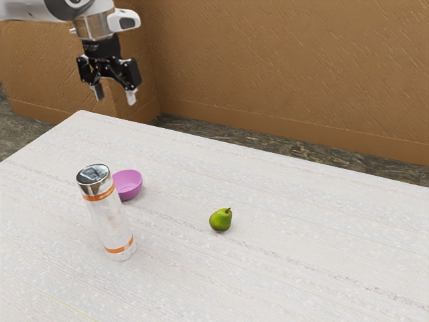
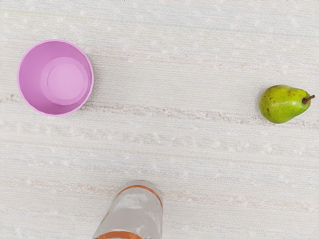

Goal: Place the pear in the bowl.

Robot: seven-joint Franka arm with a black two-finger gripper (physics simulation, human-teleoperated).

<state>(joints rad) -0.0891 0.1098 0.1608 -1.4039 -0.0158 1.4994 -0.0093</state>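
1. Pink bowl (image 2: 32,74): stood upright on the pale table (image 1: 301,228), well below the gripper (image 1: 115,94); inner wall and round floor bare.
2. Bottle (image 1: 110,225), whitish with orange bands: upright, below the gripper, near the bowl. Contents could not be told.
3. View comparison: the exterior view gave the bottle's shiny cap (image 1: 94,175), which the wrist view cut off, and had the bottle partly covering the bowl. The wrist view gave the bowl's full rim and a gap between bowl and bottle.
4. Green pear (image 2: 281,103): on the table, below the gripper and off toward the exterior view's right; outside the bowl, well apart from it. Stem (image 2: 309,99) pointed away from the bowl; long axis ran roughly along the line from bowl to pear.
5. Gripper state: fingers spread wide apart, nothing held between them, raised well above the table.
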